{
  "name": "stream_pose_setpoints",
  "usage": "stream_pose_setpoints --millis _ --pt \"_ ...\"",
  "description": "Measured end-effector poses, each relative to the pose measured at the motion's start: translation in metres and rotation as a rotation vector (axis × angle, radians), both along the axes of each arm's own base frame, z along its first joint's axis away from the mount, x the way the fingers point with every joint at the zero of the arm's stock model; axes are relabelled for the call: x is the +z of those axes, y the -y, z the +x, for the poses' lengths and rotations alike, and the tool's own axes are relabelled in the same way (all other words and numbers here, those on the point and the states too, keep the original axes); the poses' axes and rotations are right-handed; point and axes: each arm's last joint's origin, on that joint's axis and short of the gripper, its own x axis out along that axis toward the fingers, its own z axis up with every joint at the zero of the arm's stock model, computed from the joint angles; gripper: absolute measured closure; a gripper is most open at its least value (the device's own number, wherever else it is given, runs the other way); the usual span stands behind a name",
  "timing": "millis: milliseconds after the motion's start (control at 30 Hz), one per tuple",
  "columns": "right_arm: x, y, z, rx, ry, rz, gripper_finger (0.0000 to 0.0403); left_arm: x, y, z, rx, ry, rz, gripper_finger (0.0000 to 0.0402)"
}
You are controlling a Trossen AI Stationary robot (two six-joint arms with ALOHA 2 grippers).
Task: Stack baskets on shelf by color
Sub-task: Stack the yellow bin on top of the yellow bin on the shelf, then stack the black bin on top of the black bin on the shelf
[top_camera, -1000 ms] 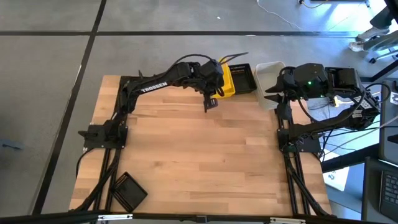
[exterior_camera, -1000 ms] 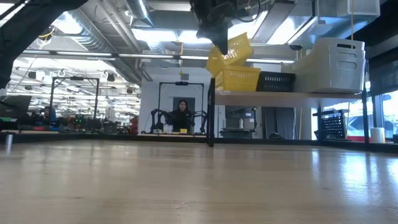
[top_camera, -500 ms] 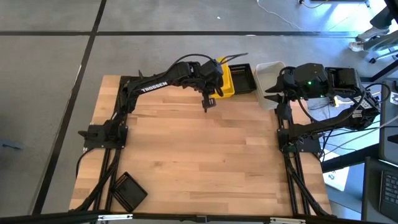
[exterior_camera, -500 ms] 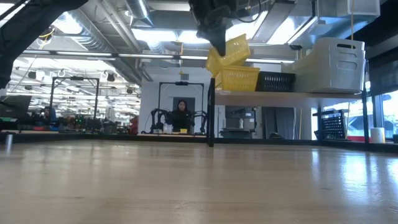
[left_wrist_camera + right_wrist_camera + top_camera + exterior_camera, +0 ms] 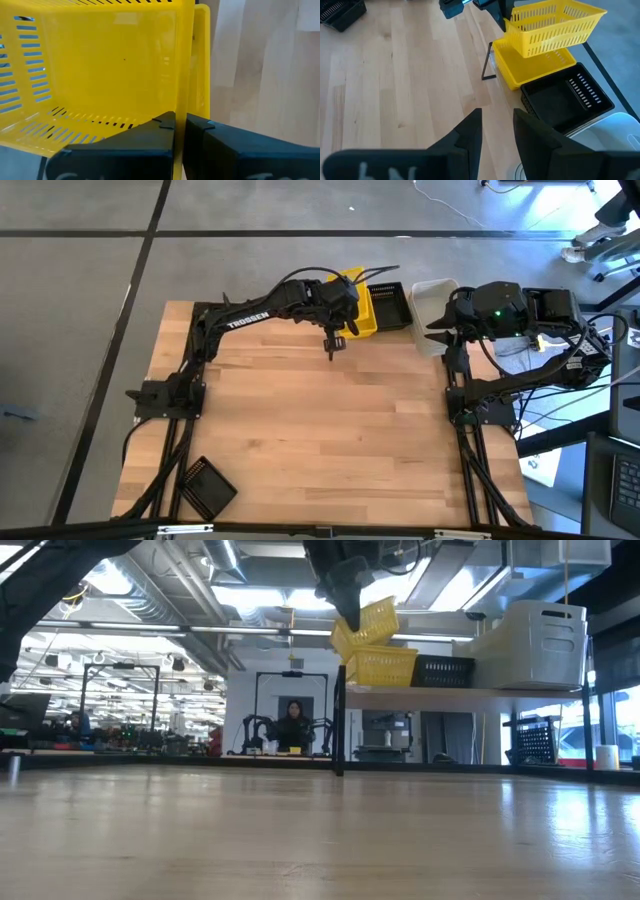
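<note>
My left gripper (image 5: 345,292) is shut on a yellow basket (image 5: 365,622) and holds it tilted in the air above the shelf (image 5: 470,692) at the table's far edge. Right under it a second yellow basket (image 5: 383,667) stands on the shelf. To the right of that stand a black basket (image 5: 445,670) and a whitish basket (image 5: 530,645). My right gripper (image 5: 432,332) waits open near the whitish basket, with nothing between its fingers (image 5: 475,130). Another black basket (image 5: 205,488) lies on the table's near left corner. My left gripper pinches one wall of the yellow basket (image 5: 180,107) at its rim, one finger (image 5: 160,127) inside the basket and one (image 5: 202,130) outside. The fingers slant down toward the table's far edge. The basket is lifted clear and tilted above the yellow basket on the shelf.
A thin black post (image 5: 340,720) stands at the shelf's left end, just below the held basket. The wooden tabletop (image 5: 330,420) lies bare between the two arms. Cables and equipment lie off the table's right edge (image 5: 560,360).
My left gripper has rolled a little at the wrist while keeping its place. The held yellow basket has tipped slightly with it and stays clear above the yellow basket on the shelf.
</note>
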Motion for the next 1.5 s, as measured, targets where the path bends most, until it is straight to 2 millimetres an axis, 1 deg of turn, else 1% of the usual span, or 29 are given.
stream_pose_setpoints --millis 433,600,733,867,1100,1300,1367,1500 --pt "0.0 0.0 0.0 0.0 0.0 0.0 0.0295 0.0 0.004 0.002 -0.018 0.012 -0.017 0.0402" --pt "0.0 0.0 0.0 0.0 0.0 0.0 0.0295 0.0 0.008 0.004 -0.053 0.015 -0.027 0.0401" --pt "0.0 0.0 0.0 0.0 0.0 0.0 0.0295 -0.004 0.009 0.006 -0.072 -0.006 -0.024 0.0389" --pt "0.0 0.0 0.0 0.0 0.0 0.0 0.0295 -0.012 0.01 0.011 -0.091 -0.039 -0.011 0.037" --pt "0.0 0.0 0.0 0.0 0.0 0.0 0.0295 -0.011 0.013 0.013 -0.065 -0.009 -0.022 0.0358" --pt "0.0 0.0 0.0 0.0 0.0 0.0 0.0295 0.004 0.019 0.006 -0.039 0.045 -0.04 0.0358" --pt "0.0 0.0 0.0 0.003 -0.001 -0.003 0.0295 0.015 0.024 -0.002 -0.022 0.068 -0.054 0.0358" --pt "0.0 0.0 0.0 0.005 -0.002 -0.004 0.0295 0.043 0.036 -0.028 0.011 0.116 -0.094 0.0358"
